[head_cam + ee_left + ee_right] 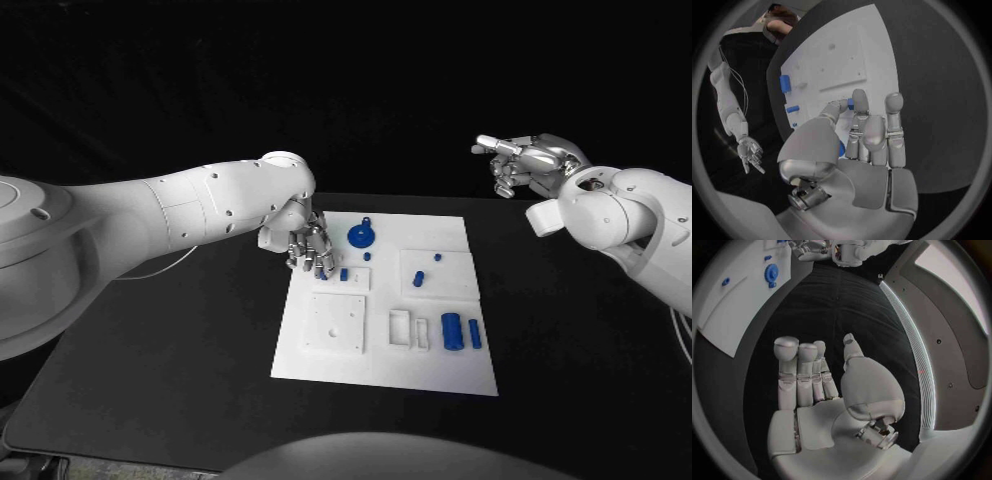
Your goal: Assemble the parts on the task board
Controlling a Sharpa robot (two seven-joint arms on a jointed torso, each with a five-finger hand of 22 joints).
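While the white task board (pixel 433 375) lies in the middle of the black table (pixel 159 340) in the head view, the left hand (pixel 303 243) hangs over the board's ten o'clock corner, fingers pointing down and nearly closed, most likely gripping a small blue piece. A round blue disc part (pixel 362 236) sits near the board's eleven o'clock edge, just beside that hand; two small blue pegs (pixel 420 278) stand toward one o'clock, and a blue cylinder (pixel 451 329) with a thinner blue pin (pixel 475 334) just beside it lies toward four o'clock, next to a white rectangular frame (pixel 400 328). A raised white square block (pixel 336 323) sits toward seven o'clock. The right hand (pixel 529 160) is lifted well off the board at two o'clock, fingers extended and part open, holding nothing. From the left wrist view, the left hand (pixel 867 135) has its fingers extended side by side over the board (pixel 836 55), a small blue piece (pixel 851 103) showing at the fingertips; most likely they hold it. From the right wrist view, the right hand (pixel 817 375) holds nothing above the bare table, with the disc part (pixel 771 274) on the board well apart from it.
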